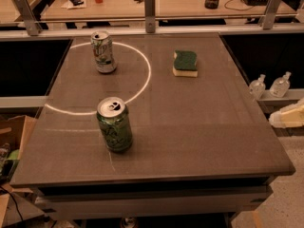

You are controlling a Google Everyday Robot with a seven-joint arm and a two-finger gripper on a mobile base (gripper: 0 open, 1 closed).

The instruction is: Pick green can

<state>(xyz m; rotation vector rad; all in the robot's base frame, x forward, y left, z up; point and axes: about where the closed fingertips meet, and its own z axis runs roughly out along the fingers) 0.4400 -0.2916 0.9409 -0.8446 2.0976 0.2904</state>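
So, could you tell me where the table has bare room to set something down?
The table's right half, nearer than the sponge, is bare, as is the strip between sponge and pale can. The left is busier: the green can stands front-left. The tool sits off the right edge.
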